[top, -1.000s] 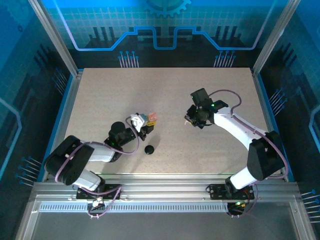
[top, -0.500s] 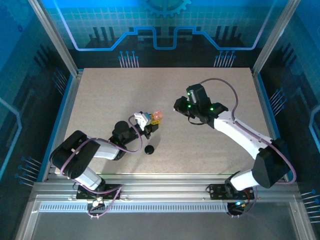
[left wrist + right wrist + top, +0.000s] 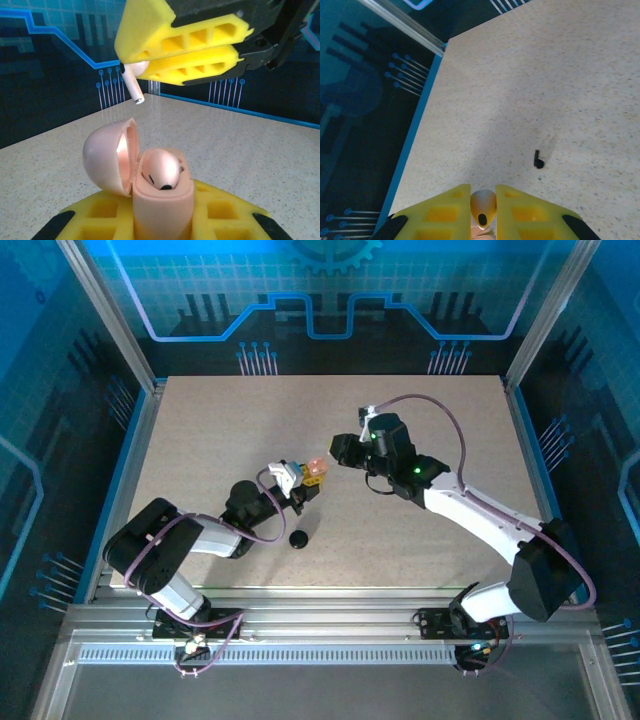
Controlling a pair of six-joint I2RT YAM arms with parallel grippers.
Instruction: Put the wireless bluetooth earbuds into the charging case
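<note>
Above open case (image 3: 150, 175), right end effector (image 3: 131, 62) has arrived, pinching white earbud (image 3: 132, 83).

The left arm (image 3: 195, 538) lies low, its elbow folded back near its base and its forearm reaching forward and to the right. The left pincer (image 3: 300, 487) is clamped on the open charging case (image 3: 160, 185), with 1 yellow finger (image 3: 95, 220) on each side. The right arm (image 3: 470, 505) stretches from its base in a long arc up and to the left, wrist turned toward the other arm. The right pincer (image 3: 340, 452) hangs near the left one, slightly above it, its 2 fingers pressed on a whitish earbud (image 3: 132, 82) whose stem points down.
</note>
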